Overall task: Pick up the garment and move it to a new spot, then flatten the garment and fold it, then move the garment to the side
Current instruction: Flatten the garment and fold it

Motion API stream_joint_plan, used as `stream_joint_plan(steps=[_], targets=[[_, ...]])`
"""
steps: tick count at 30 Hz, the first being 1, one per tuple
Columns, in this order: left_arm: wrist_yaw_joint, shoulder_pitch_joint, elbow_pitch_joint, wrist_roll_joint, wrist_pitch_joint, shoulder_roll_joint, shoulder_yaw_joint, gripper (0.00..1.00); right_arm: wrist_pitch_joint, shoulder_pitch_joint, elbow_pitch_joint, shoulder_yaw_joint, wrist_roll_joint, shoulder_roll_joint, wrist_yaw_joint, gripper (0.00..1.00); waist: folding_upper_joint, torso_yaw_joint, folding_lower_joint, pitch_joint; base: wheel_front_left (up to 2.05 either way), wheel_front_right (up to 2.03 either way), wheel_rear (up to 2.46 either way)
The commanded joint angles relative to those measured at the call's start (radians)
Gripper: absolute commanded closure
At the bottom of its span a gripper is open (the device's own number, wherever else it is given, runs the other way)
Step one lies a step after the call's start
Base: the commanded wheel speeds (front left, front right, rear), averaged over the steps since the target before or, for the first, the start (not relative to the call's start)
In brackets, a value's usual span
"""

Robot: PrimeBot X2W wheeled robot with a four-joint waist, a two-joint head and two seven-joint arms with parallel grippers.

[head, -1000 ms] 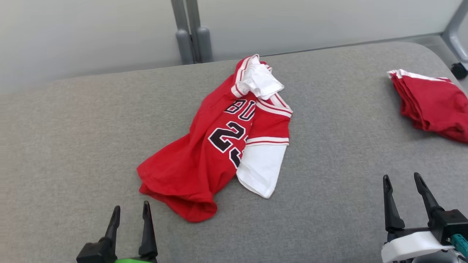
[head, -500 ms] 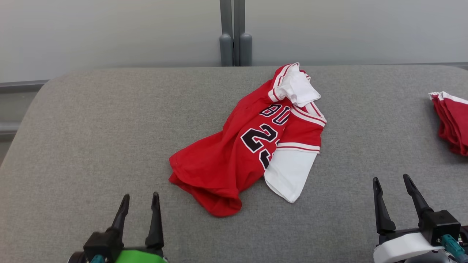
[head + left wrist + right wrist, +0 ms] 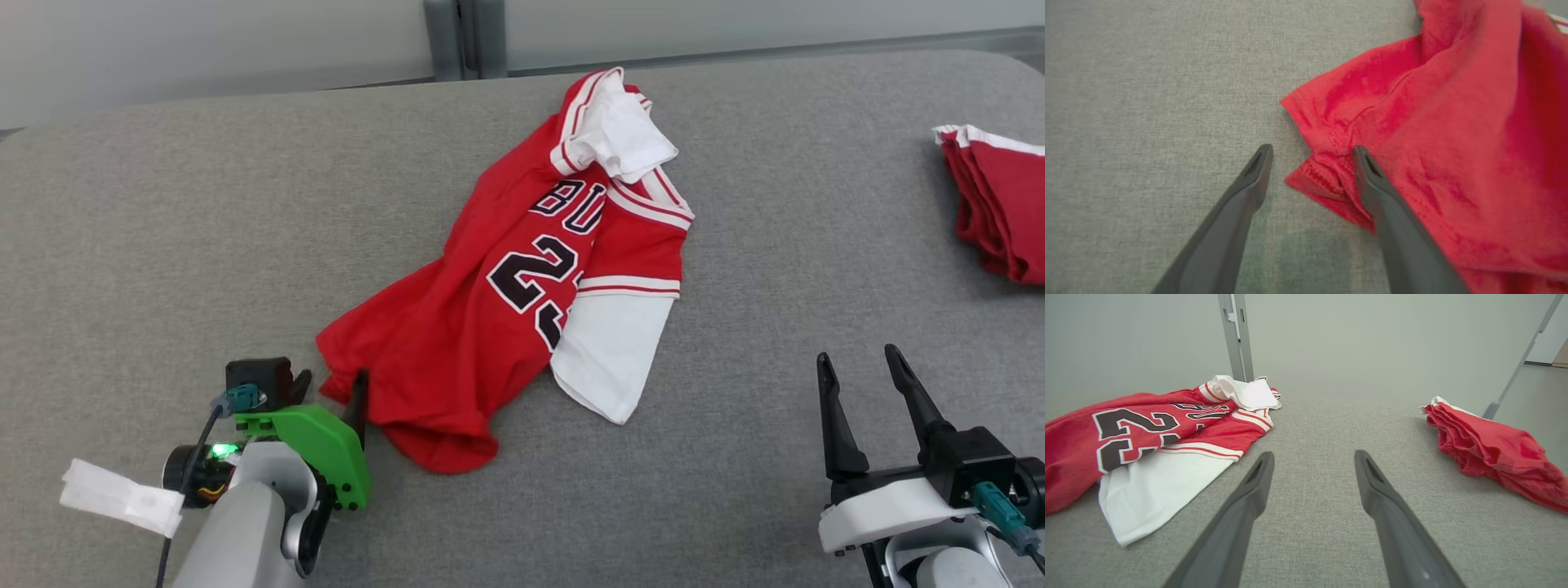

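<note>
Closely, left gripper (image 3: 331, 380) wide apart at hem corner of garment (image 3: 457, 343); right gripper (image 3: 857, 355) likewise, over bare padding (image 3: 163, 245).

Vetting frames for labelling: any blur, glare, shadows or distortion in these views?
Head view: even soft light, no glare, jersey numerals crisp. Left wrist view: jersey cloth out of focus toward the right edge; faint shadow on the grey surface under the left gripper. Right wrist view: second red garment sharp; right gripper looms large, soft at the bottom edge.
</note>
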State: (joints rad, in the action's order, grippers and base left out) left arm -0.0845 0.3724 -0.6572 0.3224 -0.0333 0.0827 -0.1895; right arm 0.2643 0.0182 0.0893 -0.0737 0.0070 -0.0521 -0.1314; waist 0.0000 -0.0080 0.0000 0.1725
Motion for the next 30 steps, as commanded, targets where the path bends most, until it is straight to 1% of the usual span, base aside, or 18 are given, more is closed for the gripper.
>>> stream_joint_plan(steps=[1, 2, 3, 4, 8, 12, 18, 19, 21, 23, 26, 28, 30], targets=[[-0.012, 0.028, -0.031, 0.009, -0.018, 0.007, -0.006, 0.0, 0.0, -0.011, 0.004, 0.001, 0.008, -0.003, 0.002, 0.0, 0.0, -0.054, 0.0, 0.042, 0.0, 0.0, 0.0], [-0.015, 0.041, -0.05, 0.013, -0.024, 0.01, -0.008, 0.0, 0.0, -0.012, 0.006, -0.002, 0.011, -0.002, 0.002, 0.0, 0.0, -0.058, 0.0, 0.042, 0.0, 0.0, 0.0], [-0.019, 0.048, -0.073, 0.011, -0.027, 0.019, -0.012, 0.95, 0.0, -0.012, 0.009, -0.004, 0.013, -0.003, 0.002, 0.0, 0.0, -0.063, 0.0, 0.041, 0.0, 0.0, 0.0], [-0.021, 0.048, -0.091, 0.007, -0.026, 0.024, -0.017, 1.0, 0.0, -0.01, 0.011, -0.005, 0.013, -0.002, 0.002, 0.0, 0.0, -0.066, 0.0, 0.039, 0.0, 0.0, 0.0], [-0.025, 0.066, -0.113, 0.001, 0.034, 0.035, -0.025, 1.0, 0.0, -0.006, 0.018, -0.012, 0.022, -0.001, 0.002, 0.0, 0.0, -0.073, 0.0, 0.027, 0.0, 0.0, 0.0], [-0.027, 0.095, -0.063, 0.006, 0.103, 0.028, -0.027, 1.0, 0.0, 0.001, 0.024, -0.016, 0.027, 0.0, 0.002, 0.0, 0.0, -0.067, 0.0, 0.013, 0.0, 0.0, 0.0], [0.025, 0.156, 0.076, -0.015, 0.191, 0.05, -0.006, 1.0, 0.0, -0.009, 0.017, -0.004, 0.034, 0.0, 0.002, 0.0, 0.0, -0.064, 0.0, 0.025, 0.0, 0.0, 0.0], [0.036, 0.172, 0.097, -0.015, 0.194, 0.057, 0.004, 1.0, 0.0, -0.016, 0.016, 0.0, 0.034, 0.0, 0.002, 0.0, 0.0, -0.068, 0.0, 0.032, 0.0, 0.0, 0.0], [0.044, 0.195, 0.11, -0.005, 0.191, 0.066, 0.02, 1.0, 0.0, -0.026, 0.018, 0.008, 0.031, 0.0, 0.002, 0.0, 0.0, -0.081, 0.0, 0.045, 0.0, 0.0, 0.0], [0.055, 0.226, 0.104, 0.01, 0.189, 0.08, 0.045, 1.0, 0.0, -0.03, 0.018, 0.013, 0.031, 0.0, 0.002, 0.0, 0.0, -0.097, 0.0, 0.057, 0.0, 0.0, 0.0], [0.081, 0.264, 0.074, 0.011, 0.225, 0.117, 0.084, 1.0, 0.0, -0.041, 0.021, 0.023, 0.036, 0.0, 0.002, 0.0, 0.0, -0.132, 0.0, 0.073, 0.0, 0.0, 0.0], [0.092, 0.278, 0.056, 0.016, 0.255, 0.129, 0.105, 1.0, 0.0, -0.041, 0.023, 0.019, 0.042, 0.0, 0.002, 0.0, 0.0, -0.152, 0.0, 0.078, 0.0, 0.0, 0.0], [0.093, 0.286, 0.047, 0.01, 0.276, 0.142, 0.114, 1.0, 0.0, -0.032, 0.024, 0.012, 0.045, 0.0, 0.002, 0.0, 0.0, -0.165, 0.0, 0.078, 0.0, 0.0, 0.0]])
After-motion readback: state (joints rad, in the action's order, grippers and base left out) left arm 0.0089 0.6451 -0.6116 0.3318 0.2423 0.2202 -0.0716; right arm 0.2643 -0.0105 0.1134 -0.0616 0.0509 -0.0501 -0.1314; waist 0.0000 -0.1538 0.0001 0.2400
